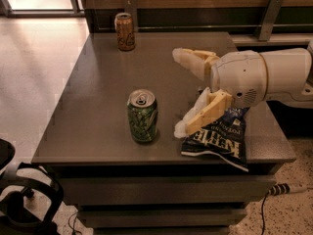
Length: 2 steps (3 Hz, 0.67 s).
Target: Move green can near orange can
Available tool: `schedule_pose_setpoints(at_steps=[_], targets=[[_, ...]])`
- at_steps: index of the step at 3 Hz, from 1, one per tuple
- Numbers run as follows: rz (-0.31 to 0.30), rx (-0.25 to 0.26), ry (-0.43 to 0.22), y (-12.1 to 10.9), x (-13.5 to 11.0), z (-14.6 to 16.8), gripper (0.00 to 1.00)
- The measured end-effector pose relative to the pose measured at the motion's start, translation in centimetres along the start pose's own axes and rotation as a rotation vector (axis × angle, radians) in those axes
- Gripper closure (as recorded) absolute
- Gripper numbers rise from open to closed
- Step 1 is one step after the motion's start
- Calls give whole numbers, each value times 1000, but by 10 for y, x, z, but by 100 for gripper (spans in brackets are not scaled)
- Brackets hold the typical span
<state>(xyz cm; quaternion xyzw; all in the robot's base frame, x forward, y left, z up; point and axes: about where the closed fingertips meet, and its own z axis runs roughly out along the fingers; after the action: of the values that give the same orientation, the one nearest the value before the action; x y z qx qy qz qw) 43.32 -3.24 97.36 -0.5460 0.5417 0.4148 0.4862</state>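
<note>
The green can (pixel 142 116) stands upright near the front of the grey table (pixel 98 82), dark green with pale swirls and a silver top. The orange can (pixel 125 31) stands upright at the table's far edge, left of centre. My gripper (pixel 178 92) reaches in from the right, open, its two cream fingers (pixel 191 62) spread wide apart and pointing left. It hovers just right of the green can, apart from it and holding nothing.
A dark blue chip bag (pixel 218 137) lies on the table's front right, partly under my gripper. A wood-panelled wall with metal brackets (pixel 267 14) runs behind the table. A black chair (pixel 19 199) stands at the lower left. A cable (pixel 283 189) lies on the floor at right.
</note>
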Motion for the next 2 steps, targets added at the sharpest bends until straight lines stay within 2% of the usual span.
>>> schedule_pose_setpoints(at_steps=[1,2], targets=[[3,6,21,-1,3,6,0],[0,45,95,-15,21,12,0]])
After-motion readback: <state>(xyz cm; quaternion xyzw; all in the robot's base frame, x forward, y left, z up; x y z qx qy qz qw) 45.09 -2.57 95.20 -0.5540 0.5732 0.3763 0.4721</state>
